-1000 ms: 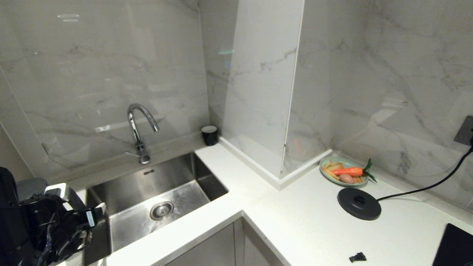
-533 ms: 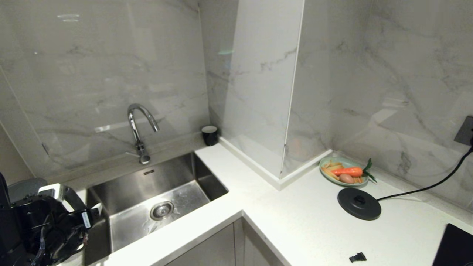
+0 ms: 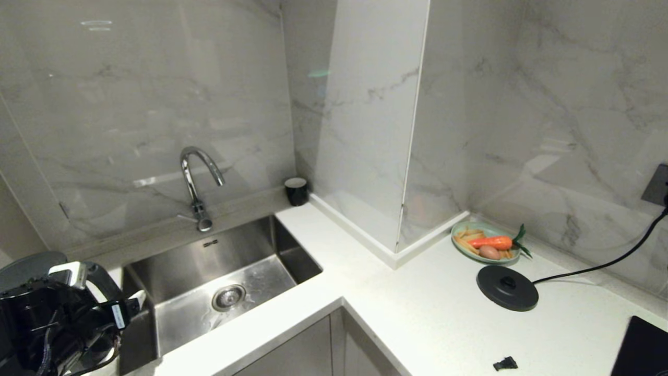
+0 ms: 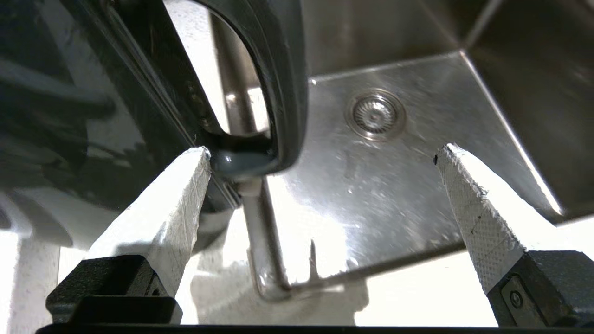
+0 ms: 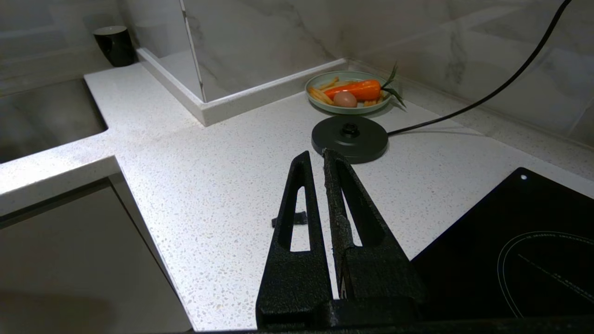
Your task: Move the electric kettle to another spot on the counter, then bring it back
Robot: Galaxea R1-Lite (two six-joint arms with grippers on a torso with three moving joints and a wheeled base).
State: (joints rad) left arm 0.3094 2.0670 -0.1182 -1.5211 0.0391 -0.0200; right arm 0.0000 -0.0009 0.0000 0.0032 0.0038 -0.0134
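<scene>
The electric kettle (image 3: pixel 27 264) stands at the far left of the counter (image 3: pixel 443 318), beside the sink; only its grey-looking lid and part of its loop handle (image 3: pixel 108 282) show past my left arm. In the left wrist view its dark body (image 4: pixel 69 93) and black loop handle (image 4: pixel 283 83) fill the upper left part. My left gripper (image 4: pixel 325 150) is open wide just behind the handle's lower end, with one white fingertip (image 4: pixel 197 162) right against the kettle and nothing clamped. My right gripper (image 5: pixel 316 155) is shut and empty, hanging over the counter (image 5: pixel 209 185) short of the base disc.
The steel sink (image 3: pixel 250 261) with its tap (image 3: pixel 195 177) lies right beside the kettle. A black base disc with cord (image 3: pixel 507 288), a plate of vegetables (image 3: pixel 462 230), a small black cup (image 3: pixel 296 190), a black scrap (image 3: pixel 505 363) and the cooktop corner (image 3: pixel 642 350) occupy the right.
My left arm has shifted a little to the left, uncovering more of the kettle's lid. Its fingers stay wide open. The kettle has not moved.
</scene>
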